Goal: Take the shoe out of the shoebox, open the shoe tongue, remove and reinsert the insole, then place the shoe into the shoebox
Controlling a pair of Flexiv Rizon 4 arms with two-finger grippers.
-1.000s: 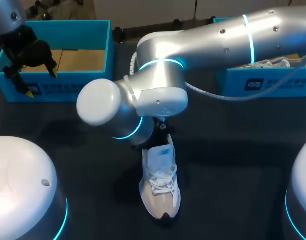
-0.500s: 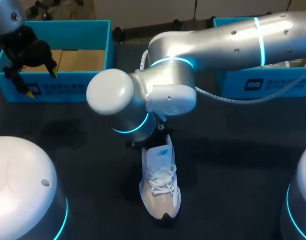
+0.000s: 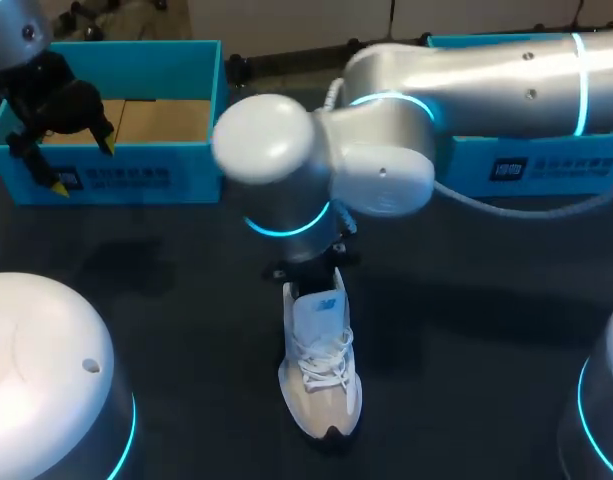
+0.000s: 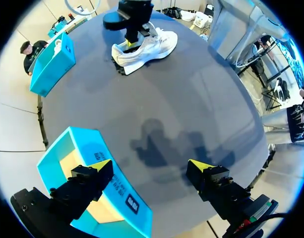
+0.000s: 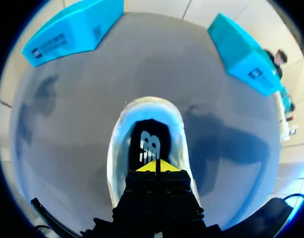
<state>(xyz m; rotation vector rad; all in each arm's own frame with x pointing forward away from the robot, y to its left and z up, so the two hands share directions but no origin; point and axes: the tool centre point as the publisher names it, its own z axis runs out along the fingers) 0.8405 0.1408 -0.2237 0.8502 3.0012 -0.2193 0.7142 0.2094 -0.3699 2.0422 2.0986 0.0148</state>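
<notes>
Head view: shoe [image 3: 321,370] lengthwise, toe toward robot, heel beneath right gripper [image 5: 155,166].

The shoe [image 3: 321,390] is pale woven cloth with matt laces [image 3: 322,362] and a smooth dark insole [image 5: 151,141], on a matt dark worktop [image 3: 486,320]; the far left shoebox [image 3: 126,180] is dull card, the right arm [image 3: 486,75] satin-sheened, seemingly metal.

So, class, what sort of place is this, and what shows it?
Probably a robotics lab: the left arm and right arm hang over a dark table with a white shoe, a left shoebox and a right shoebox, both blue.
</notes>
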